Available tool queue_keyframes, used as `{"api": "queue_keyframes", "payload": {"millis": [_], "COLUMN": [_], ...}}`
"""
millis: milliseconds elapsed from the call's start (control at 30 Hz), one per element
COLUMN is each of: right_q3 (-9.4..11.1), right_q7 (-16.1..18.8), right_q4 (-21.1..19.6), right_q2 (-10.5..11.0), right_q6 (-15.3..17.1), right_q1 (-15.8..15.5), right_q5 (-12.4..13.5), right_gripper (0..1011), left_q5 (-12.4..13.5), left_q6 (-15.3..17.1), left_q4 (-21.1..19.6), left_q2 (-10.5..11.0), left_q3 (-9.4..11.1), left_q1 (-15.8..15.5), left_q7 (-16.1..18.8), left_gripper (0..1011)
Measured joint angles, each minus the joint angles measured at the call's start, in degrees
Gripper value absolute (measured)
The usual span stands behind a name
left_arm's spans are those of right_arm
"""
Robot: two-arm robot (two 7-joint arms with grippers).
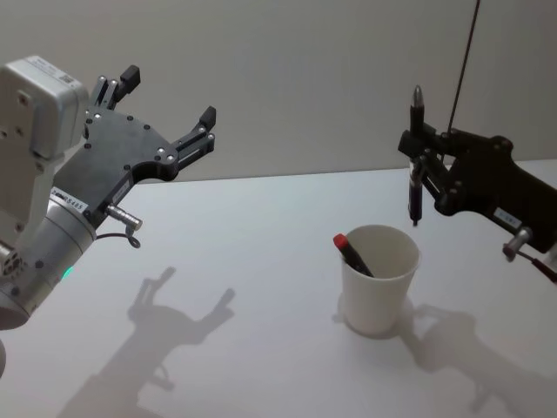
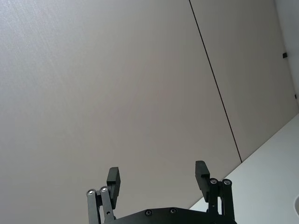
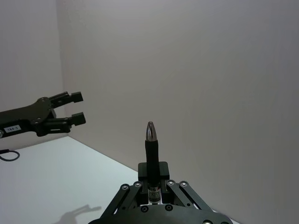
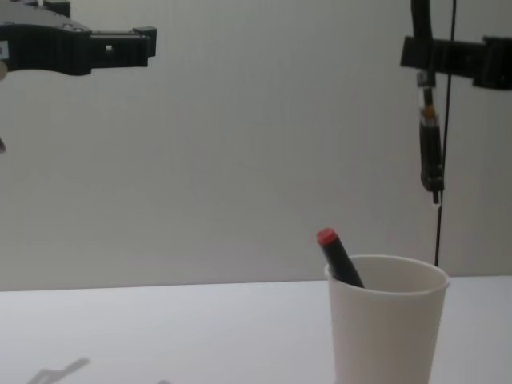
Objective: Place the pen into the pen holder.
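Note:
The pen holder (image 1: 379,280) is a white paper cup standing on the table, right of centre, also seen from the side as the cup (image 4: 389,322). A dark pen with a red cap (image 1: 352,252) leans inside it against the left rim. My right gripper (image 1: 419,146) is shut on a second, dark pen (image 1: 415,193) and holds it upright, silver tip upward. Its lower end hangs a little above the holder's far right rim. The same pen (image 4: 430,152) shows above the cup, and its tip (image 3: 150,140) rises from the closed fingers. My left gripper (image 1: 170,96) is raised at the far left, open and empty.
The white table (image 1: 261,287) is bare around the cup. A plain wall stands close behind it, with a thin dark vertical seam (image 1: 466,61) near the right gripper. The left gripper (image 3: 65,108) hangs well away from the cup.

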Motion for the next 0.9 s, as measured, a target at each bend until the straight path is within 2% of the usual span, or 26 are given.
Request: {"api": "queue_keyframes", "payload": {"millis": [233,900], "right_q3": [-0.55,-3.01], "right_q7": [0.38,4.57], "right_q4": [2.61,7.9], "right_q2": [-1.38,-4.68], "right_q6": [-0.24,-0.35], "right_q1": [1.26,2.86], "right_q5": [-2.28,-5.43], "right_gripper": [130,130], "left_q5": [0.0,-0.01], "left_q6": [0.07,0.17], "left_q4": [-0.04,-0.05], "left_q2": [0.04,0.07], "left_q3": [-0.05,-0.06], "left_q1": [-0.03,-0.05], "left_q7": [0.04,0.03], "left_gripper": [1001,1001]}}
